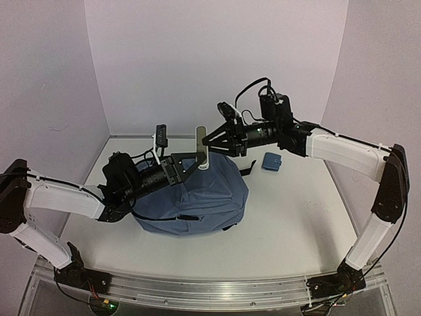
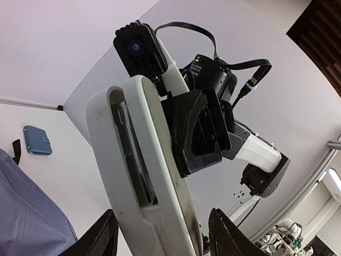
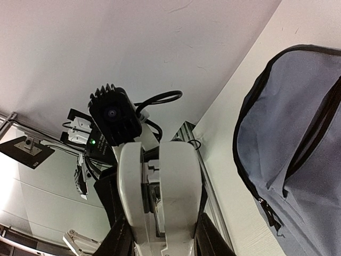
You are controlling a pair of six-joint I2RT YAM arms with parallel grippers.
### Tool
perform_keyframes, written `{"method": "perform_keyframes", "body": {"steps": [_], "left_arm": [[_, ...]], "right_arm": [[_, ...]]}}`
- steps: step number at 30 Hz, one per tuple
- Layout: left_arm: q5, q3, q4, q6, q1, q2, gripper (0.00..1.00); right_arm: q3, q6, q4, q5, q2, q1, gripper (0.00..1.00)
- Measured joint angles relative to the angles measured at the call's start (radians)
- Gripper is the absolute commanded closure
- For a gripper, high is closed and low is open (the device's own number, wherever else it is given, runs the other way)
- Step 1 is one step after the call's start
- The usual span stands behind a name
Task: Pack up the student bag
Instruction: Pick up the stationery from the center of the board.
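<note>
Top external view: on the left, the left arm reaches from beside the left wall toward the middle of the table. Its left gripper [image 1: 192, 164] meets the lower end of a pale grey oblong object [image 1: 202, 146] that stands upright in the air. In the left wrist view its dark fingers [image 2: 98, 237] flank that object closely, but a thin sliver shows on one side, so I cannot tell whether they are clamping it. Directly below and slightly nearer lies the student bag [image 1: 197, 201], a slate-blue mound in the middle of the table [image 1: 296, 224], with its rounded top under the object. Whether its main zip is open is hidden. Just right of the object, the right gripper [image 1: 209, 140] reaches in from the right. The right wrist view shows its fingers [image 3: 120, 240] pressed against both flanks of the object, pinching it. Farther right, a small blue pouch [image 1: 271, 161] lies flat on the table, apart from the bag. This looks like a hand-over above the bag, part-way through packing. The next move likely calls for one gripper to let go cleanly and the other to lower the object into an opening. Walls close the left, far and right sides, and bare table shows to the right of the bag and nearer than it.
</note>
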Motion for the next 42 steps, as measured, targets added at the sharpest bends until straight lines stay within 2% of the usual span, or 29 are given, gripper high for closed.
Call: {"method": "perform_keyframes", "body": {"steps": [5,13,25,33,36,42], "left_arm": [[-0.031,-0.032,0.16,-0.052,0.0,0.087,0.35],[-0.076,-0.033,0.304,-0.135,0.0,0.201,0.36],[-0.124,-0.033,0.314,-0.13,0.0,0.217,0.38],[-0.125,-0.039,0.314,-0.11,0.0,0.202,0.24],[-0.123,-0.039,0.314,-0.105,0.0,0.192,0.25],[-0.135,-0.052,0.315,-0.105,0.0,0.172,0.37]], "right_arm": [[-0.013,0.039,0.022,0.058,0.0,0.001,0.74],[-0.016,0.085,0.045,0.157,0.005,0.002,0.73],[-0.075,0.187,0.19,0.181,0.021,0.002,0.73],[-0.105,0.213,0.247,0.177,0.021,0.002,0.73],[-0.107,0.218,0.256,0.177,0.023,0.002,0.73],[-0.109,0.22,0.282,0.176,0.025,0.003,0.73]]}}
